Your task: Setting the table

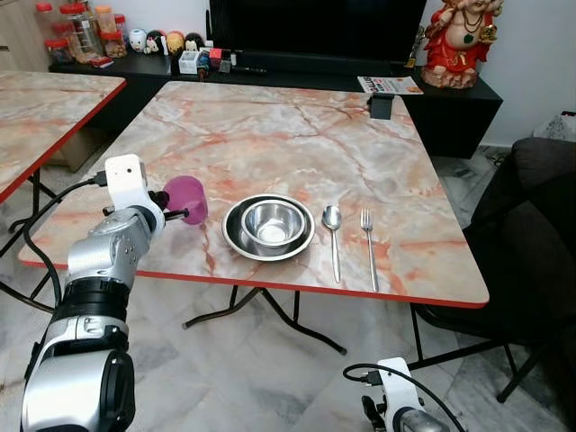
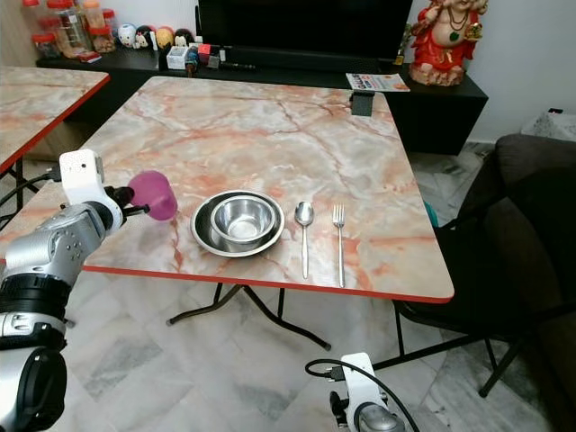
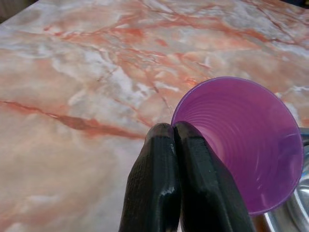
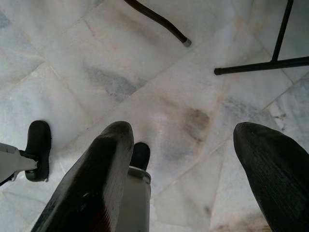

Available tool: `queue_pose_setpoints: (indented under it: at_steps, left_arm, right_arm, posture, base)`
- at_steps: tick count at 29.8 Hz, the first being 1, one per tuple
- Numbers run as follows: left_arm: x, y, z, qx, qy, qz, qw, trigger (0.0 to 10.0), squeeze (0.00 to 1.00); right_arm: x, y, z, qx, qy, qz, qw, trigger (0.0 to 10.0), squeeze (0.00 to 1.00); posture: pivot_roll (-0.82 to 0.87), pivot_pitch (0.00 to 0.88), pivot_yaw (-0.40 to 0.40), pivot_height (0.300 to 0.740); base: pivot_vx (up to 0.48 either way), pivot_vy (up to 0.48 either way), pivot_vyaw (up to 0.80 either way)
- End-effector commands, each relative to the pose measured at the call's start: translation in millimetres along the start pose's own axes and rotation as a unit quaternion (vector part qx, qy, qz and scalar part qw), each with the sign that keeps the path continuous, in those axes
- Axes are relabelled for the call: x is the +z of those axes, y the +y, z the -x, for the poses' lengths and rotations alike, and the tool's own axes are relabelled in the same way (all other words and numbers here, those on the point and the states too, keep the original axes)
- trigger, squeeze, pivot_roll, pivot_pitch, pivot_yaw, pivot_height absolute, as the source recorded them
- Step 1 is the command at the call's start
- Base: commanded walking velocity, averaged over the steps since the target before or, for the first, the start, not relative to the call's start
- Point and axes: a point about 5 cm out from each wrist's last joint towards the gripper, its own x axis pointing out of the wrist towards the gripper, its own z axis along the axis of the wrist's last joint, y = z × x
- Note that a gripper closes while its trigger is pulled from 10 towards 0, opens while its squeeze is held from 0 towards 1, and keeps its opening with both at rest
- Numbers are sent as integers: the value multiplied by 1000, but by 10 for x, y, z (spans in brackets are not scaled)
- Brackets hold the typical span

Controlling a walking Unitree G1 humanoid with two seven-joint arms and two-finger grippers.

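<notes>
The marble table (image 1: 297, 135) lies bare from 12 o'clock of the steel bowl (image 1: 270, 223) out to the small black box (image 1: 382, 105) at the far edge. At 3 o'clock of the bowl a spoon (image 1: 333, 236) and fork (image 1: 369, 243) lie side by side with a narrow gap between. At 9 o'clock the purple cup (image 1: 187, 198), pinched in the left gripper (image 1: 173, 214), hangs just beside the bowl's plate (image 1: 236, 241), closing that side

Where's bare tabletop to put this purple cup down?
The left tool holds the purple cup beside the plate. Free marble lies beyond the plate, bowl, spoon and fork. The near edge is crowded.
</notes>
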Motion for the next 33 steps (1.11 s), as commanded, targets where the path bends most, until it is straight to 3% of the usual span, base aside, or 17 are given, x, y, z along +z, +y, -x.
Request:
queue_pose_setpoints:
  at_steps: [1, 9, 21, 33]
  left_arm:
    - [67, -52, -13, -13, 3, 2, 1000, 10000, 0]
    - [147, -164, -87, -26, 17, -38, 999, 10000, 0]
    - [110, -178, -136, -6, 29, -70, 997, 10000, 0]
    - [70, -180, -164, -5, 33, -44, 998, 10000, 0]
  right_arm:
    - [16, -22, 0, -4, 0, -5, 1000, 10000, 0]
    - [17, -30, 0, -7, -1, -10, 1000, 10000, 0]
    - [-27, -33, 6, -9, 3, -17, 1000, 10000, 0]
    - [-47, -45, 9, -11, 4, -19, 1000, 10000, 0]
  posture:
    - [15, 0, -49, 732]
    - [6, 0, -36, 732]
    - [-5, 0, -29, 732]
    - [-9, 0, -28, 732]
  base:
    - [0, 0, 0]
    - [0, 0, 0]
    - [0, 0, 0]
    - [0, 0, 0]
